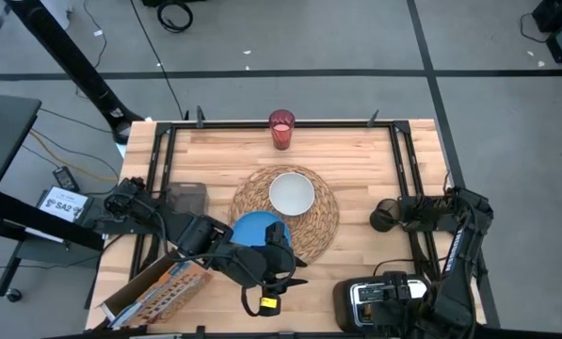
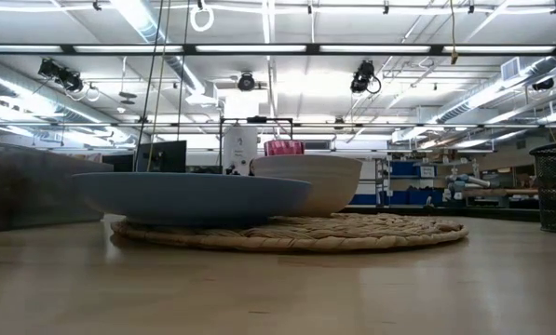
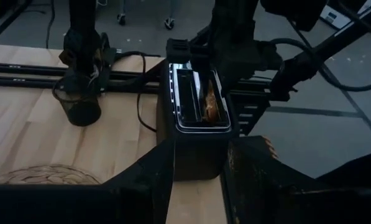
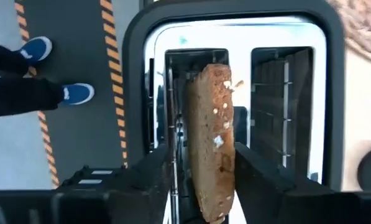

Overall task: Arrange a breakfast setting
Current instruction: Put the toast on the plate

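The toast slice (image 4: pixel 213 143) stands on edge in a slot of the black-and-silver toaster (image 1: pixel 379 303) at the near right. My right gripper (image 4: pixel 204 177) is above it, open, one finger on each side of the slice. My left gripper (image 3: pixel 197 186) is open and empty near the front edge (image 1: pixel 295 275), facing the toaster (image 3: pixel 197 118). The white bowl (image 1: pixel 291 193) and blue plate (image 1: pixel 257 229) rest on the woven placemat (image 1: pixel 318 226). The red cup (image 1: pixel 281 129) stands at the far edge. The Cheerios box (image 1: pixel 158 292) lies near left. Apple and spoon are out of view. My right gripper's fingers come from above, pointing down, across the toast's upper edge (image 4: pixel 225 168). One finger (image 4: pixel 260 177) lies close against the slice and the other (image 4: pixel 151 177) stands a little off it. I cannot tell whether either touches. The toast stays in the slot.
A black mesh cup (image 1: pixel 386 217) stands right of the placemat, by the right arm's base. A dark box (image 1: pixel 187 198) sits left of the placemat. Black rails (image 1: pixel 405 160) run along the table's sides. A person's feet (image 4: pixel 54 93) show on the floor beyond the toaster.
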Robot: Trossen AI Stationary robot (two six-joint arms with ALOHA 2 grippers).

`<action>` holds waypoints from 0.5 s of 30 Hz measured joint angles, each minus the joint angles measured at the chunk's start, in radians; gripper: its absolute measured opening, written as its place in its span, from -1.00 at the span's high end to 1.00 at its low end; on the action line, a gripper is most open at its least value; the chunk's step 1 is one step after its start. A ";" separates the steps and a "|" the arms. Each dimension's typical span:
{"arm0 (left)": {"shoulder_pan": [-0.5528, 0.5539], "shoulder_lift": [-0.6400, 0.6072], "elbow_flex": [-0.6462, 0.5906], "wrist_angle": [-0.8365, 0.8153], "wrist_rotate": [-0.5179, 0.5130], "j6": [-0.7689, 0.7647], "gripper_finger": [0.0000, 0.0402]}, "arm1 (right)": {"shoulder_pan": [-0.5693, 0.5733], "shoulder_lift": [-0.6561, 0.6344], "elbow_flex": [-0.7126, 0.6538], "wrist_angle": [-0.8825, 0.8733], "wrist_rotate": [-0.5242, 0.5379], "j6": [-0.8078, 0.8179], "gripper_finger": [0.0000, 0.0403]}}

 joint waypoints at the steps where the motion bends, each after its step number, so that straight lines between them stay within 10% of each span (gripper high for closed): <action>1: 0.000 0.000 0.000 -0.001 0.000 0.006 0.21 | 0.000 0.000 0.000 0.005 -0.007 -0.004 0.26; 15: 0.013 -0.013 0.000 0.001 0.000 0.030 0.21 | -0.005 0.000 0.000 0.012 -0.022 -0.026 0.63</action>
